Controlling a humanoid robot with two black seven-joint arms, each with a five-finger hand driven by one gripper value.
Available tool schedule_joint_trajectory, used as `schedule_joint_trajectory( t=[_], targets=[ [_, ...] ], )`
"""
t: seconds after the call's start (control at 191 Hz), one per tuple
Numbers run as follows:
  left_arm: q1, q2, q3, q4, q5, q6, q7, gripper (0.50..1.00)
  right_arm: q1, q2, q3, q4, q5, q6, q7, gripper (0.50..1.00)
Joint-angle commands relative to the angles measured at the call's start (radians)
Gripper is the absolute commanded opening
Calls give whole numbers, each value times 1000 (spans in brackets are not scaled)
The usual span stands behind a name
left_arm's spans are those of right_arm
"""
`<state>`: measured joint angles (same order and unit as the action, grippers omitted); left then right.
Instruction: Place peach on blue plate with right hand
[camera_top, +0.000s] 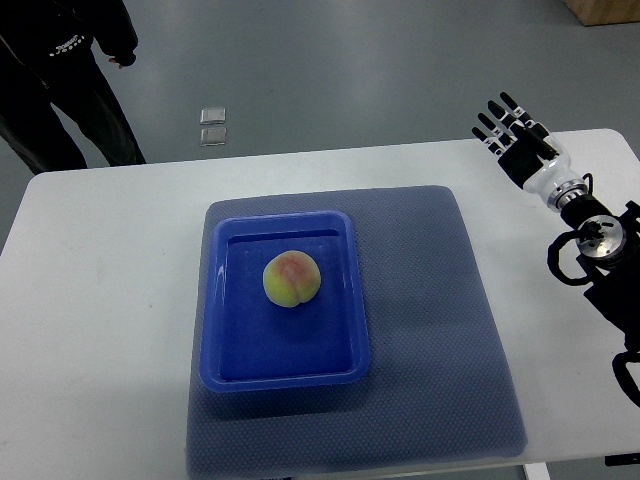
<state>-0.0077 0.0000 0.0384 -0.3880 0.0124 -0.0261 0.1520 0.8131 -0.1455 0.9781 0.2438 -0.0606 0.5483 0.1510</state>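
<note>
A yellow-pink peach (291, 279) lies inside the blue plate (340, 300), a shallow rectangular tray, a little above its middle. The plate sits on a grey-blue mat (430, 300) on the white table. My right hand (510, 128) is far off at the table's back right edge, raised, with fingers spread and holding nothing. It is well apart from the peach and the plate. The left arm is out of view.
A person in dark clothes (70, 90) stands beyond the table's back left corner. Two small square floor plates (213, 126) lie on the grey floor behind the table. A brown box corner (605, 10) shows at the top right.
</note>
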Motion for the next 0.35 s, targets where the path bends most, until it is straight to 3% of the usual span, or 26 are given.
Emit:
schedule_joint_trajectory(
  t=[0.0, 0.341],
  targets=[
    [0, 0, 0, 0, 0, 0, 0, 1000, 11, 21, -36, 0, -1, -2, 21, 932],
    [0, 0, 0, 1, 0, 0, 0, 1000, 17, 46, -84, 0, -2, -8, 30, 932]
  ],
)
